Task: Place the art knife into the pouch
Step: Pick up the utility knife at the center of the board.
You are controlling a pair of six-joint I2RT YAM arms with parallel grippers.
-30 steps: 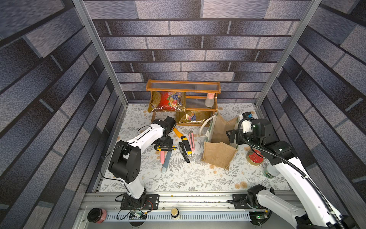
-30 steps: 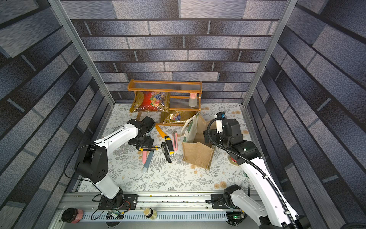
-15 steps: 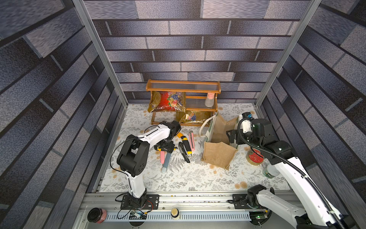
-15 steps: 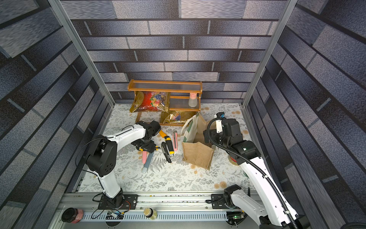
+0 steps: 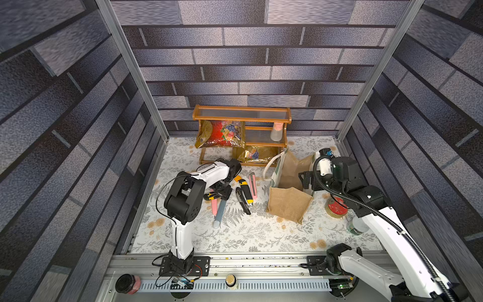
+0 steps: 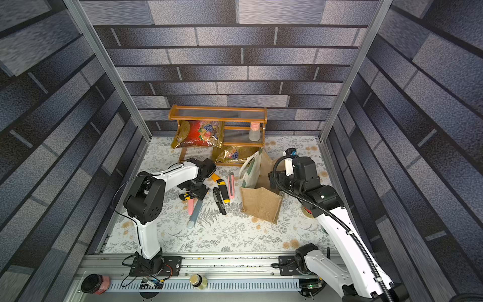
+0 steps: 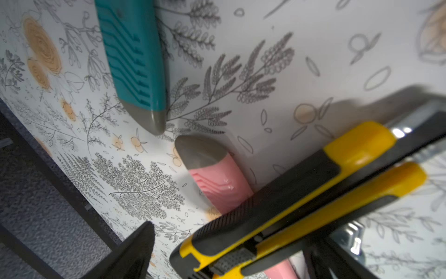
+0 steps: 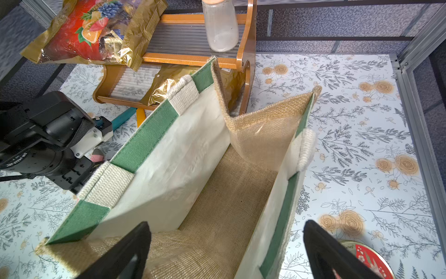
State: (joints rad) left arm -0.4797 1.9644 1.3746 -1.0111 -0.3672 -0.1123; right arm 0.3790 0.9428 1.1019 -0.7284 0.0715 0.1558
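Several art knives lie left of the pouch. A yellow-and-black one [image 7: 289, 200] rests across a pink knife [image 7: 217, 178], with my left gripper [image 7: 229, 241] open and low around it, a finger on each side. In a top view its end [image 5: 210, 195] pokes out from under that gripper [image 5: 219, 192]. The pouch [image 5: 288, 204], tan burlap with a green rim, stands open in both top views. My right gripper [image 8: 226, 253] is open at its mouth, with the pouch's side wall [image 8: 277, 217] between the fingers. The pouch's inside shows nothing in it.
More knives lie nearby: teal [image 7: 132, 53], yellow-black [image 5: 244, 187], pink [image 5: 253, 185], black [image 5: 243, 201]. A wooden shelf [image 5: 241, 119] with snack bags [image 5: 222, 133] and a bottle [image 5: 277, 132] stands behind. A red tin [image 5: 337, 206] and a green-capped bottle [image 5: 356, 227] sit right of the pouch.
The left arm's elbow has swung right and its gripper has come down around the yellow-and-black knife. The right arm and the pouch have not moved.
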